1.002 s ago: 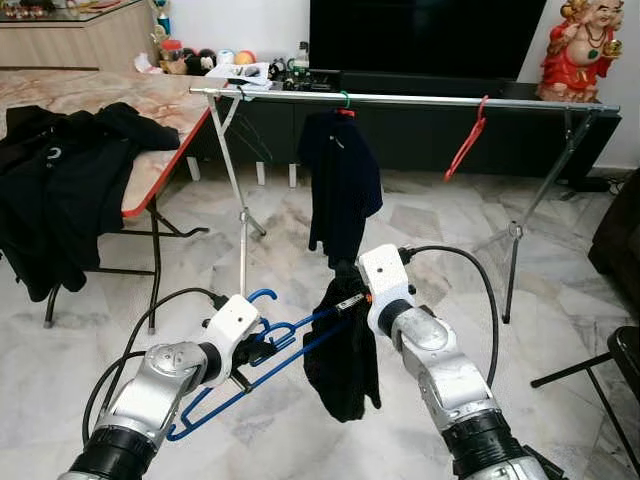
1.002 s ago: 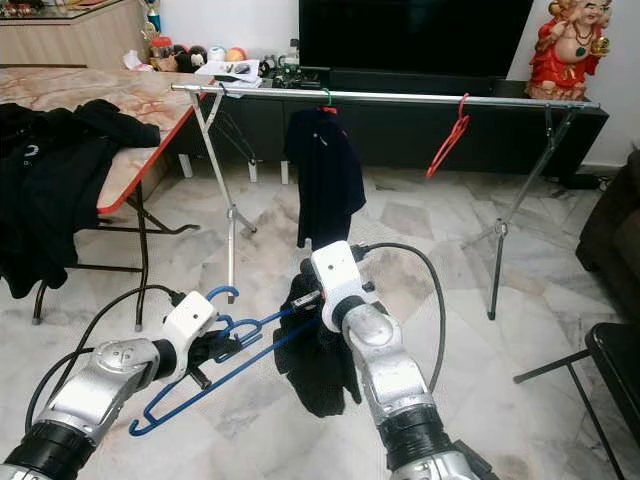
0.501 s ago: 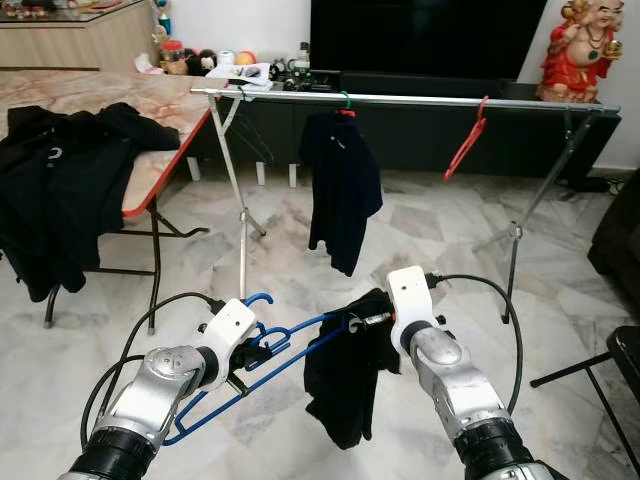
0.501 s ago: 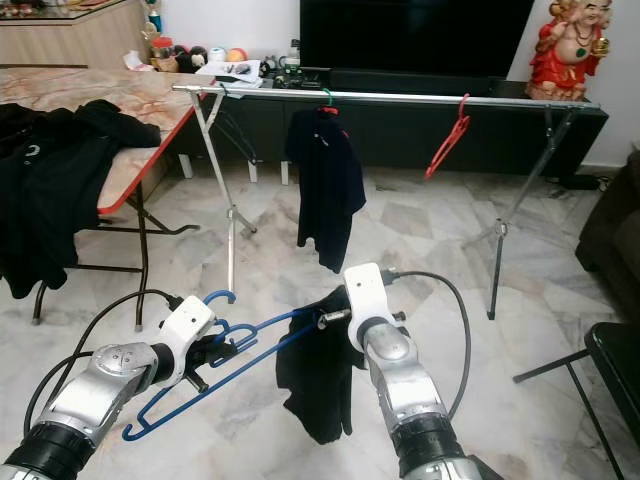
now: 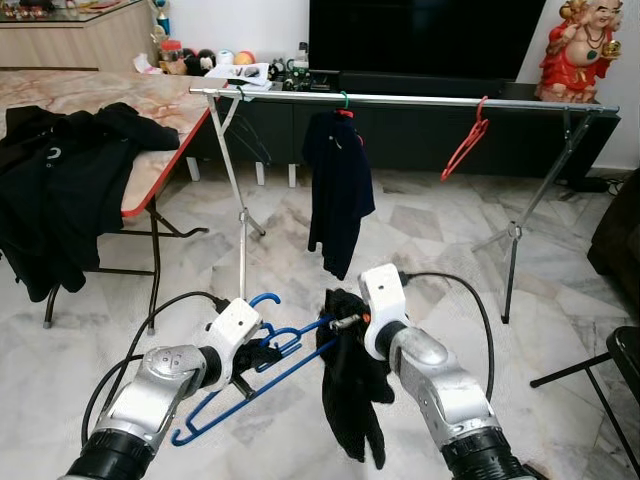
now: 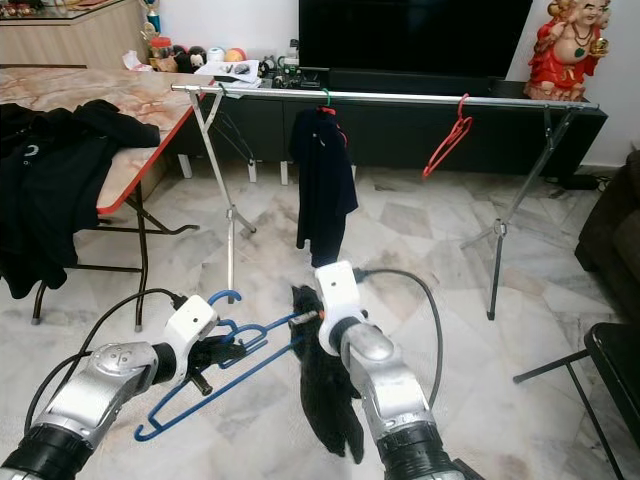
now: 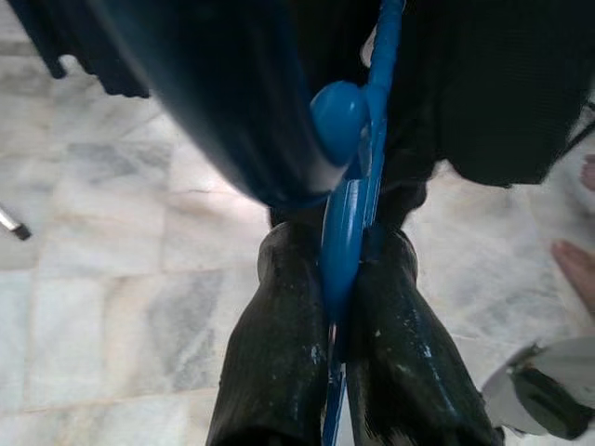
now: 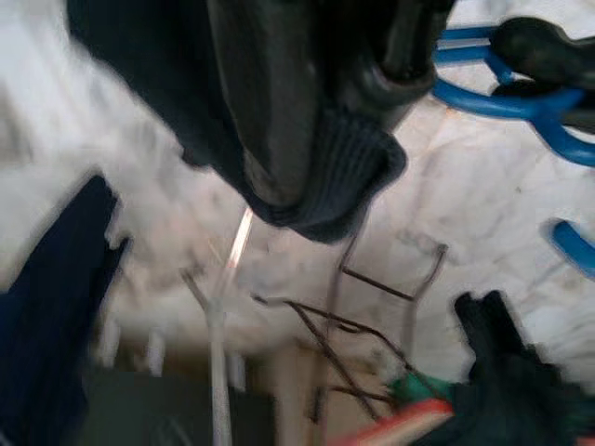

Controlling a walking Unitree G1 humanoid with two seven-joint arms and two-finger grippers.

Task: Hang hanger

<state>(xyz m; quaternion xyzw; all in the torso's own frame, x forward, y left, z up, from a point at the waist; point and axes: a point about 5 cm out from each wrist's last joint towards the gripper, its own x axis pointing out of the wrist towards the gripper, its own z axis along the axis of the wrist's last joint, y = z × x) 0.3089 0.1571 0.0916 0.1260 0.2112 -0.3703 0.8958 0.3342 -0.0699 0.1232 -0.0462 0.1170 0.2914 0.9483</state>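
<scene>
My left claw (image 5: 252, 355) is closed on the blue hanger (image 5: 262, 370); in the left wrist view its two black fingers (image 7: 279, 353) press the blue bar (image 7: 346, 237) between them. The hanger is low in front of me, above the marble floor (image 5: 420, 225), with its hook (image 5: 262, 298) up and its long side sloping down toward my left. My right claw (image 5: 345, 322) grips a black garment (image 5: 352, 395) at the far end of the hanger, and the cloth hangs down from there in a narrow bunch. In the right wrist view the fingers are clamped on a ribbed edge of this cloth (image 8: 358, 172).

Behind, a metal rail (image 5: 400, 99) stands on thin legs. A dark shirt (image 5: 338, 190) hangs on it from a green hanger (image 5: 344, 101), and a red hanger (image 5: 466, 145) hangs well apart from it, further to the right. On my left is a table (image 5: 150, 100) with black clothes (image 5: 60, 180) draped over its edge.
</scene>
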